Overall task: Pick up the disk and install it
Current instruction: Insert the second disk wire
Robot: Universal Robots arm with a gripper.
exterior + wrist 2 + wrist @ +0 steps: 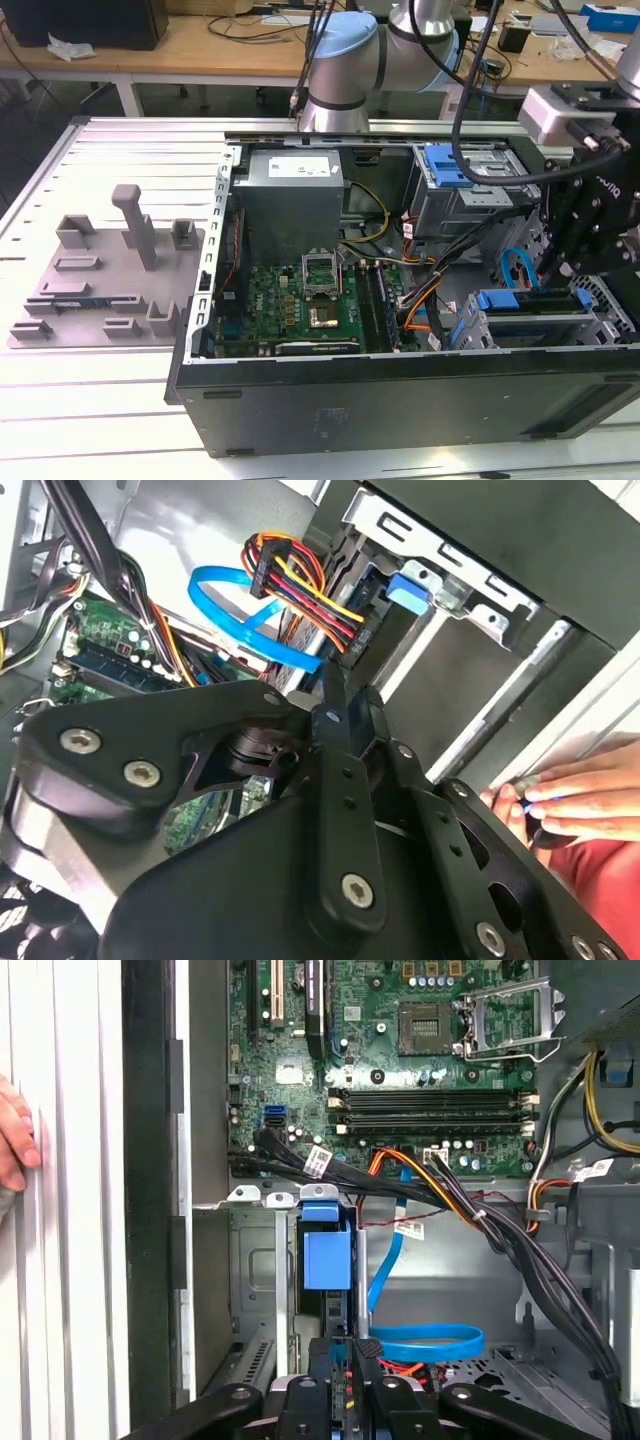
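At the case's (400, 395) 4 o'clock, claw (345, 1352) (part open) hung over the disk (327, 1252); adjacent blue cable (430, 1343) could snag and skew it.

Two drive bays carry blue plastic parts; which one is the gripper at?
The lower bay with blue rails at the case's front edge, directly beneath the black gripper. The other, the blue-latched bay, sits farther back.

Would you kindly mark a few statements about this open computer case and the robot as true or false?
1. The computer case lies with its side open, motherboard exposed. True.
2. The gripper hovers over the grey fixture plate. False: it is over the case's drive-bay end, at the exterior view's right.
3. A blue-railed disk sits in the drive cage. True.
4. No person is near. False: a hand rests beside the case.
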